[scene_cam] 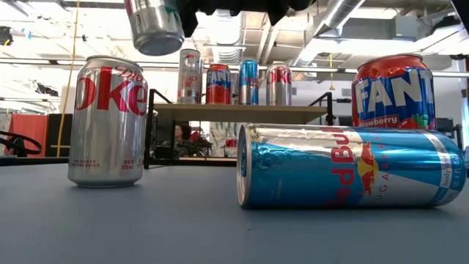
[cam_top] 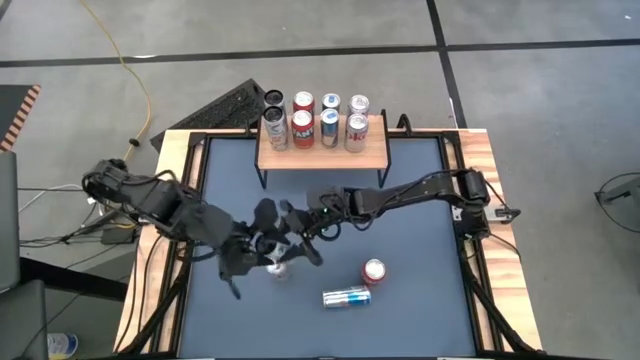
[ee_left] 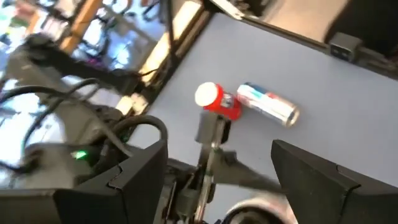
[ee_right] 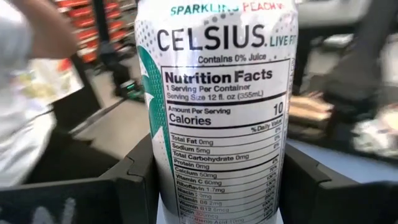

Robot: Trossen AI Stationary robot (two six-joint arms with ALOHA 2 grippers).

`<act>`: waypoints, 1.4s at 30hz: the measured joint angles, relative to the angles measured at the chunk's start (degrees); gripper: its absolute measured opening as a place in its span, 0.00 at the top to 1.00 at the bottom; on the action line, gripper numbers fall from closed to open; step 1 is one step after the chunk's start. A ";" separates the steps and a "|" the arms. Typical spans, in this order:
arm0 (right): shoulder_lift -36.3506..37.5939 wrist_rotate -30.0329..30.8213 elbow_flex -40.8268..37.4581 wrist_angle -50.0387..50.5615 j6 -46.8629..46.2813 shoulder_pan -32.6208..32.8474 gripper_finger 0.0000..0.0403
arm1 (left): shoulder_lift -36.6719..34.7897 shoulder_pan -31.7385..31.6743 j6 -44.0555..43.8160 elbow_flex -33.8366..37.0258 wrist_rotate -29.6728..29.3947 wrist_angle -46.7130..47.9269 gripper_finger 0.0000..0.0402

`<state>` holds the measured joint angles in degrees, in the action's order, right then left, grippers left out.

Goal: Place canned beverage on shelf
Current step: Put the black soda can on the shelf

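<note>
The right claw (cam_top: 292, 240) holds one Celsius can (ee_right: 214, 106) up off the worktop (cam_top: 420, 300). The left claw (cam_top: 268, 243) is wide open beside it. Eight cans fill the shelf (cam_top: 322, 156). Three more cans sit on the worktop, with open room near the shelf.

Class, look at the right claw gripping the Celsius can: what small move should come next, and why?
Probably carry it back toward the shelf. The right claw grips the Celsius can, and the low view shows it lifted clear of the table. The shelf stands farther back. The open left claw waits beside it.
</note>
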<state>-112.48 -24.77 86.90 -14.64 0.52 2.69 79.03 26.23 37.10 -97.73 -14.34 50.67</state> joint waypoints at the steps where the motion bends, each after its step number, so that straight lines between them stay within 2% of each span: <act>1: 0.03 0.90 0.02 -0.22 -0.03 -0.71 0.47 | -0.23 0.50 -1.17 -0.86 -1.40 0.61 0.32; 4: 0.10 5.27 -0.06 -1.65 0.17 -3.02 0.47 | -1.29 2.52 -3.80 -2.50 -6.23 1.34 0.32; 8: 0.46 18.32 -0.06 -5.20 1.54 -5.17 0.47 | -3.97 5.62 -5.16 -2.70 -11.49 1.02 0.32; 10: 0.47 20.68 -0.01 -6.22 2.19 -6.22 0.47 | -5.28 6.94 -6.30 -2.78 -13.75 0.78 0.32; 15: 0.47 18.64 -0.01 -7.11 5.71 -8.29 0.47 | -7.80 9.73 -10.20 -2.57 -16.00 1.12 0.32; 21: 0.47 1.04 -0.30 -10.52 0.90 -14.35 0.47 | -9.17 13.63 -13.89 -2.56 -16.35 2.26 0.32; 26: 2.09 -5.19 -5.31 -15.51 -1.02 -17.80 0.47 | -9.08 16.31 -15.07 -2.47 -17.96 3.12 0.32; 29: 3.79 -2.98 -10.29 -23.78 -1.13 -18.72 0.47 | -9.07 16.95 -15.50 -2.47 -18.58 4.14 0.32; 31: 3.92 2.53 -11.97 -28.46 -0.36 -18.81 0.47 | -9.05 17.10 -16.15 -2.47 -19.54 4.14 0.32; 34: 3.96 4.77 -12.55 -27.85 0.37 -18.67 0.47 | -9.06 17.13 -16.61 -2.47 -19.59 4.18 0.32; 37: 3.53 9.79 -12.55 -26.65 2.29 -18.50 0.47 | -9.00 17.15 -16.62 -2.45 -19.55 4.44 0.32; 42: 3.49 11.81 -12.55 -26.66 1.48 -18.60 0.46 | -8.95 17.15 -16.50 -2.45 -19.15 4.48 0.32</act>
<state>-108.99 -12.96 74.35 -41.30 2.00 -15.90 70.08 43.38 20.60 -100.18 -33.50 55.16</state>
